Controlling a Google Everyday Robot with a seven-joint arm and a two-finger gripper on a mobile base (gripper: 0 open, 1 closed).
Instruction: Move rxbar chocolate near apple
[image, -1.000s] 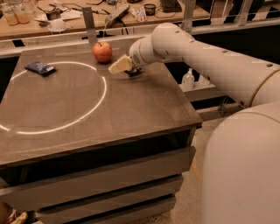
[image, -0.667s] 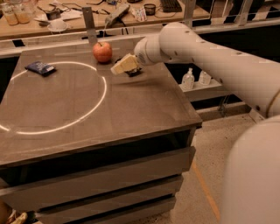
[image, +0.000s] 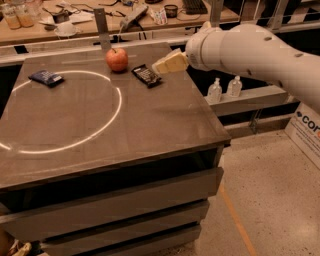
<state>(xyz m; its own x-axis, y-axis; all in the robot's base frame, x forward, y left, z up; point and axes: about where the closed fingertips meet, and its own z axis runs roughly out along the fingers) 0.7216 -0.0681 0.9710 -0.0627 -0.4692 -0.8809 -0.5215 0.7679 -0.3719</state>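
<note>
The red-orange apple (image: 117, 59) sits at the far side of the table. The rxbar chocolate (image: 146, 75), a flat dark bar with pale stripes, lies flat on the table just right of the apple, a small gap between them. My gripper (image: 159, 67), with pale yellowish fingers, hovers just right of and slightly above the bar. It is open, holds nothing and does not touch the bar.
A small dark blue packet (image: 46, 77) lies at the table's far left. A white ring of light (image: 100, 131) marks the brown tabletop (image: 150, 130). A cluttered bench (image: 75, 20) stands behind; two bottles (image: 224, 89) sit on a shelf to the right.
My gripper was low over the bar next to the apple; it has drawn back up and to the right. The bar still lies free on the table.
</note>
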